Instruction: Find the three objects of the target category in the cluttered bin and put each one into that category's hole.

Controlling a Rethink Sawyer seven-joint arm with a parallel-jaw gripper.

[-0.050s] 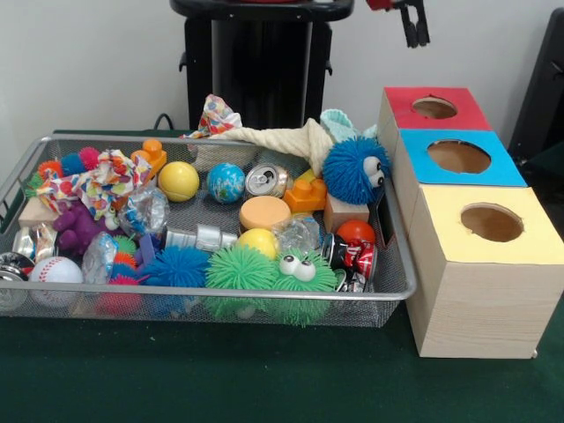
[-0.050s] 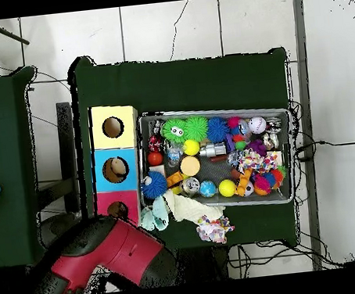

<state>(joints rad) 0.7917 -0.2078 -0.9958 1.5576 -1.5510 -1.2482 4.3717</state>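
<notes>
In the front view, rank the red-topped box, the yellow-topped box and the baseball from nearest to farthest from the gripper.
The gripper hangs at the top edge, right of centre.
1. Red-topped box: just below the gripper, at the far end of the box row.
2. Yellow-topped box: near end of the same row, lower right.
3. Baseball: at the bin's near left corner, clearly farthest.

bin (image 1: 26,167) left, boxes (image 1: 476,264) touching its right

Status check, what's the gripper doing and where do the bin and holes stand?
Gripper raised behind red box, carrying nothing, jaws closed. Wire bin packed full. All three holes unblocked.
</notes>
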